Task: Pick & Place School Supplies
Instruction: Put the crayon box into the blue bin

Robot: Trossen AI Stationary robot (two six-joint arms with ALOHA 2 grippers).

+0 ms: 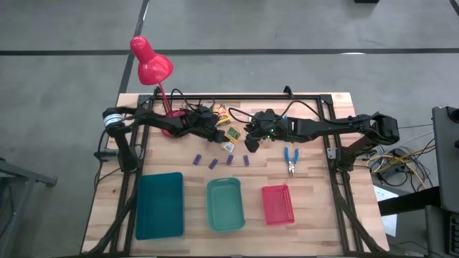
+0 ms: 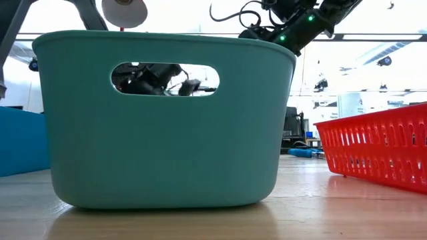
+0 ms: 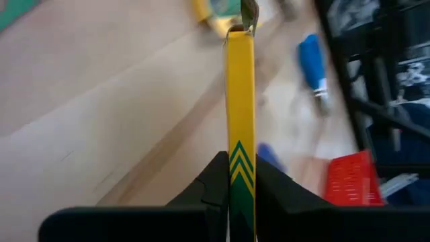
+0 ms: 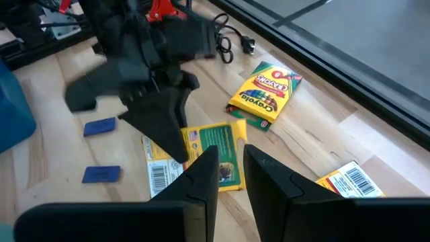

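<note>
My left gripper (image 1: 224,135) is at the table's middle, shut on a yellow-green crayon box (image 3: 240,101) that shows edge-on in the left wrist view. My right gripper (image 4: 230,176) is open, its fingers just short of that same box (image 4: 209,151), opposite the left gripper (image 4: 171,138). A second crayon box (image 4: 265,91) lies flat farther off, and a third (image 4: 349,178) lies barcode up beside my right fingers. Several purple blocks (image 1: 213,163) lie in a row nearer the trays. One blue-handled tool (image 1: 290,159) lies to the right. My left gripper pinches the crayon box between its two fingers (image 3: 213,180), one on each broad face, at the end nearest the wrist (image 3: 242,168). The fingers lie along the box, which stands on edge and points straight away from them. Whether its lower edge rests on the table I cannot tell.
Three trays stand along the near edge: blue (image 1: 159,204), green (image 1: 225,204) and red (image 1: 277,204). The green tray's wall (image 2: 167,120) fills the low view. A red desk lamp (image 1: 152,64) and cables (image 4: 232,40) sit at the far edge. Bare wood lies between blocks and trays.
</note>
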